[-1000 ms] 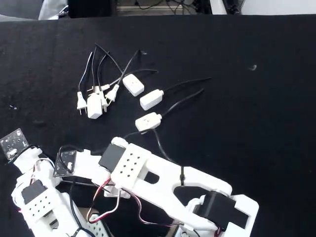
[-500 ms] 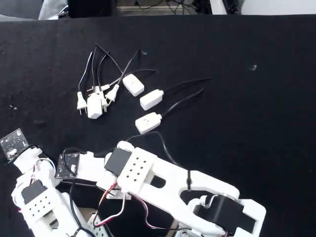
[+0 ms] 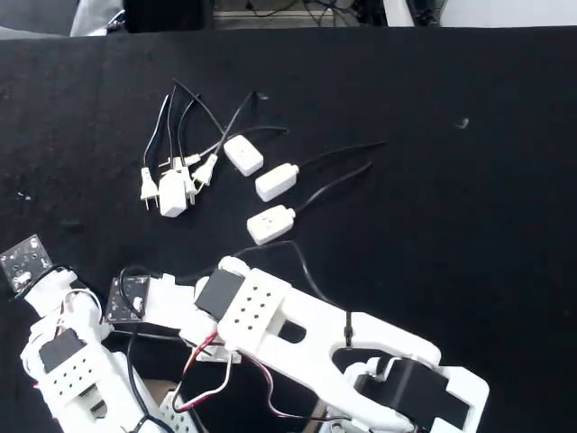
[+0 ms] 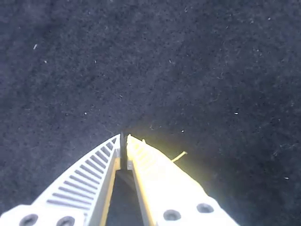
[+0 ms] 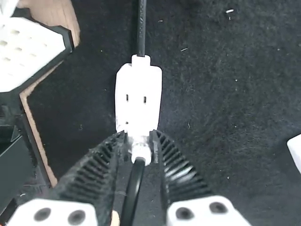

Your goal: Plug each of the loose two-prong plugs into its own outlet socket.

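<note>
"Right wrist view: what has the right hand [image 5: 138, 135] got?"
"Closed on a white plug [image 5: 139, 153] — its tip meets the end of an outlet socket [image 5: 138, 94] lying on the black bench [image 5: 225, 94]. Left hand [image 4: 123, 137]: tips pressed together, holding nothing."

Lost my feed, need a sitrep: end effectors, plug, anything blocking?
Left end effector shut, empty, over bare table. Right end effector shut on plug, butted against socket, prongs hidden. Other sockets, loose plugs farther out. Nothing blocking.
</note>
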`<action>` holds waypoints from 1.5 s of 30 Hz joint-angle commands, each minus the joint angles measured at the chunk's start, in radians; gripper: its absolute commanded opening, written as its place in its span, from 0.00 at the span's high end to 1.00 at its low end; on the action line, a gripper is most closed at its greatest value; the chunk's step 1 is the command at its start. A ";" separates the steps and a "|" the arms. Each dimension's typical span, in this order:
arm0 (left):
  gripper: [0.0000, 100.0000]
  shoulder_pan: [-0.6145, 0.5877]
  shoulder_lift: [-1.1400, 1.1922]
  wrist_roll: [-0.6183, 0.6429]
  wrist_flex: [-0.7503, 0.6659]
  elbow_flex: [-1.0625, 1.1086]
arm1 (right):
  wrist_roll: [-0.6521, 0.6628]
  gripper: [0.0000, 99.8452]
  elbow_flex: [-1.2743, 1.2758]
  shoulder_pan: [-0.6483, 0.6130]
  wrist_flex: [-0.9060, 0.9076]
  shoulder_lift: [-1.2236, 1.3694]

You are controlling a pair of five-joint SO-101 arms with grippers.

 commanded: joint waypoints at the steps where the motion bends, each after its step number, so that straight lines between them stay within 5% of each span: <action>1: 0.97 -0.008 -0.006 0.008 -0.014 -0.024 | 0.003 0.99 0.117 0.012 0.015 0.027; 45: 0.97 -0.008 -0.006 0.008 -0.014 -0.024 | 0.003 0.99 0.054 0.014 0.026 -0.005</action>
